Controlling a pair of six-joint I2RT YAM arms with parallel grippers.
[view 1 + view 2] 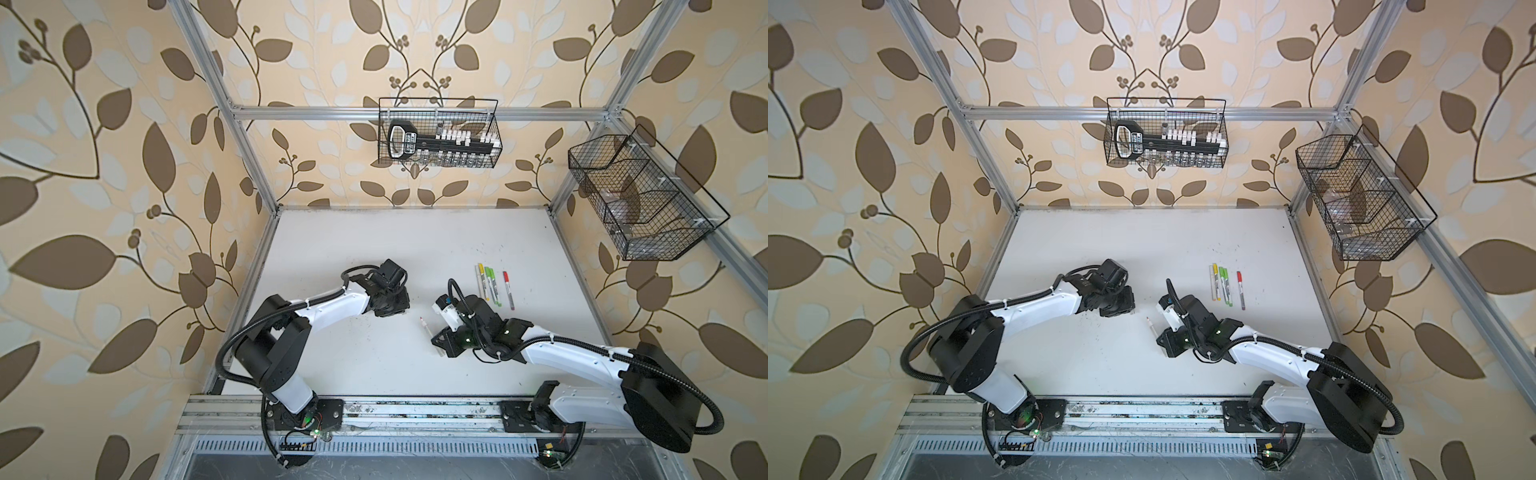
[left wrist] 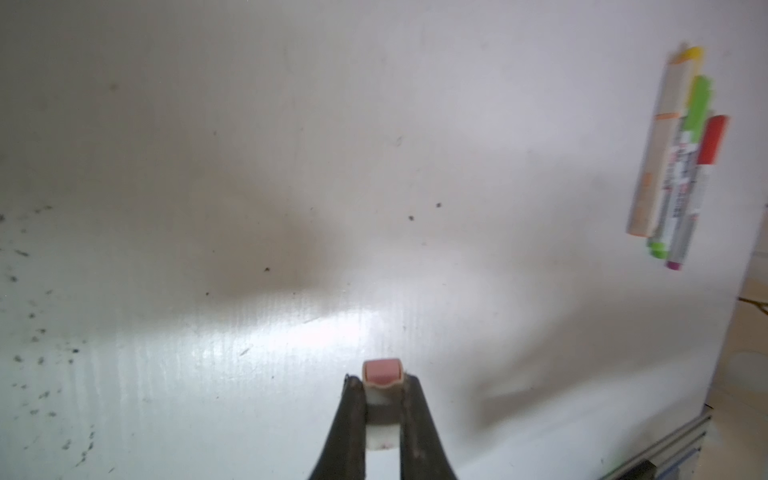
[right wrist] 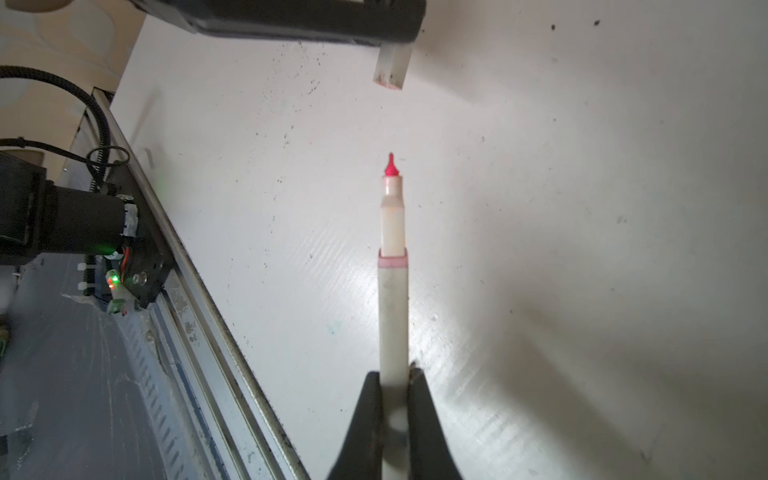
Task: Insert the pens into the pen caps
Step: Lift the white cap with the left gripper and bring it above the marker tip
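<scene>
Currently left gripper (image 2: 382,380) pinches a whitish pen cap (image 2: 381,371), right gripper (image 3: 394,372) clasps a pink-tipped pen (image 3: 392,299); the tip should meet the cap mouth squarely.

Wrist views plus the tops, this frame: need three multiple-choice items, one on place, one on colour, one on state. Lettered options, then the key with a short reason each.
1. Where do the capped pens lie?
A. On the right half of the table
B. Beside the left arm's base
C. In a wire basket

2. What colour is the tip of the pen in the right gripper?
A. Blue
B. Black
C. Pinkish red

3. What state is the left gripper in?
A. Open and empty
B. Shut on a cap
C. Shut on a whole pen

Key:
1 A, both top views show them side by side on the right half.
2 C, the right wrist view shows the bare tip.
3 B, its fingers press the cap's two sides.
</scene>
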